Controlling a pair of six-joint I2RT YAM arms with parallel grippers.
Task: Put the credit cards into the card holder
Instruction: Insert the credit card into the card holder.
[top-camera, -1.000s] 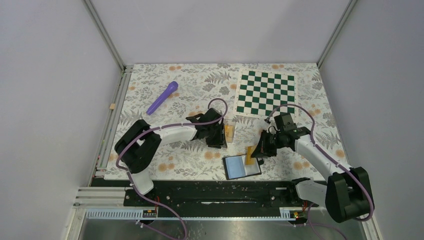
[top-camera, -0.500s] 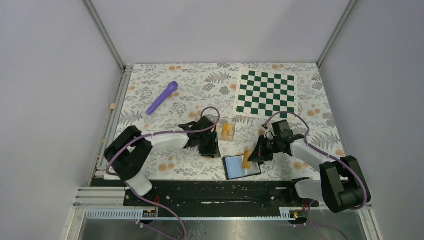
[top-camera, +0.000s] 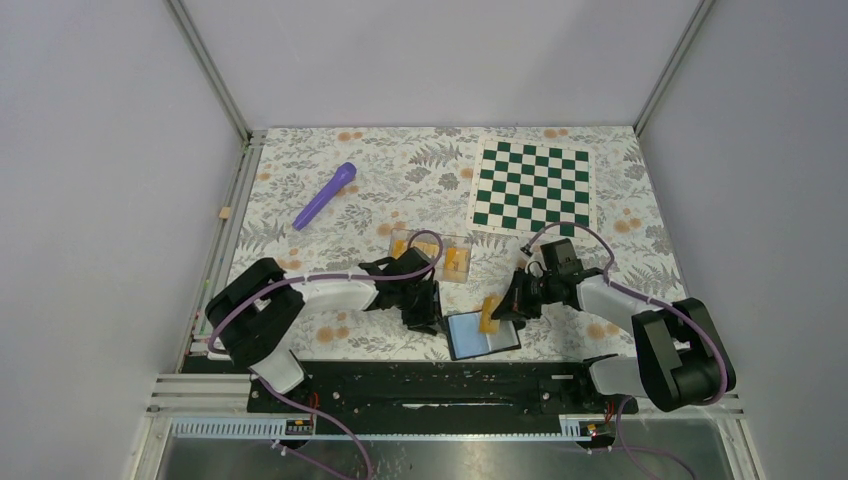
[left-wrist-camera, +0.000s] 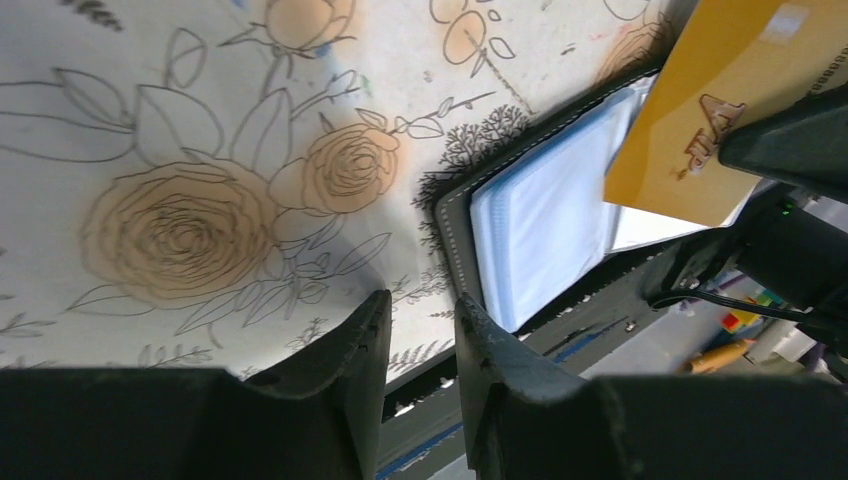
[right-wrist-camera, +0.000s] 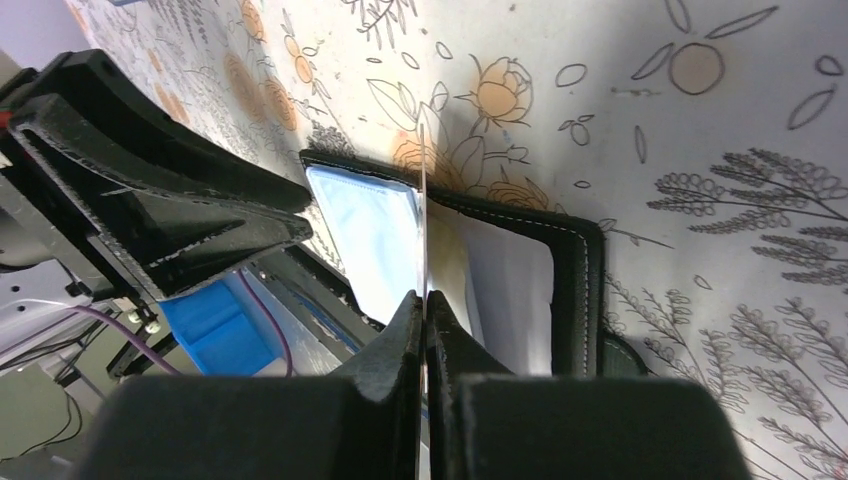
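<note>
The card holder (top-camera: 470, 338) lies open near the table's front edge, black with pale blue-grey lining (left-wrist-camera: 540, 215). My right gripper (top-camera: 503, 308) is shut on one orange credit card (top-camera: 489, 317), held on edge with its lower end over the holder's open lining (right-wrist-camera: 375, 235). In the right wrist view that card (right-wrist-camera: 424, 200) is a thin line running out from the jaws (right-wrist-camera: 426, 297). My left gripper (top-camera: 430, 318) sits just left of the holder, its jaws (left-wrist-camera: 420, 318) slightly apart with nothing between them. More orange cards (top-camera: 456, 262) lie in a clear box.
The clear plastic box (top-camera: 432, 246) stands just behind the left gripper. A green-and-white chequered mat (top-camera: 532, 186) lies at the back right and a purple pen-like object (top-camera: 325, 195) at the back left. The black base rail (top-camera: 430, 385) runs right in front of the holder.
My left gripper moved forward from the clear box to the holder's left edge, uncovering the box. My right gripper lowered the card onto the open holder.
</note>
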